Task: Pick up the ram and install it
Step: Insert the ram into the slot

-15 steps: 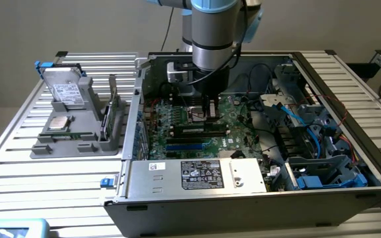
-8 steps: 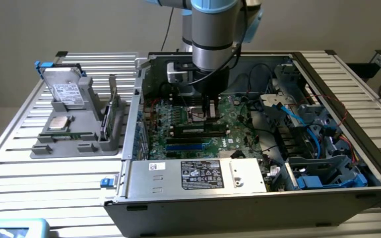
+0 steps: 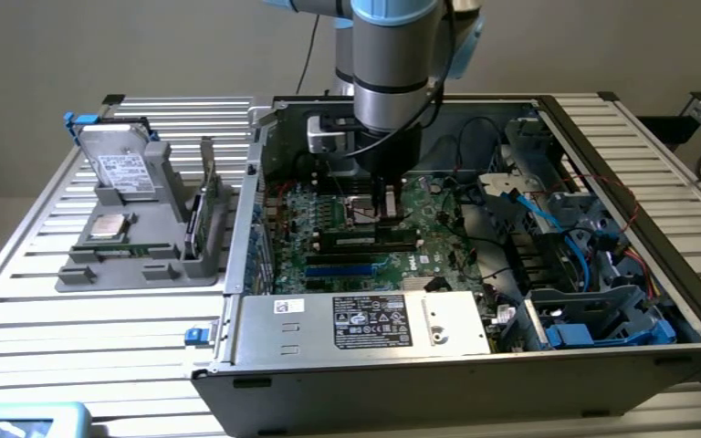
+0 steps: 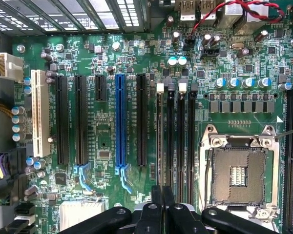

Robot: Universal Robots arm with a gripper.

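Above the motherboard [image 4: 107, 146] inside the open computer case [image 3: 619, 164], my gripper [image 4: 162, 191] is hovering pinched shut, apparently empty. The ram [image 3: 117, 248] seems to be standing in its motherboard slot, so I judge installation is well under way.

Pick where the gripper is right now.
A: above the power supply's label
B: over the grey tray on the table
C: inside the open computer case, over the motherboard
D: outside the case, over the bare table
C: the gripper hangs inside the open computer case, right over the green motherboard.
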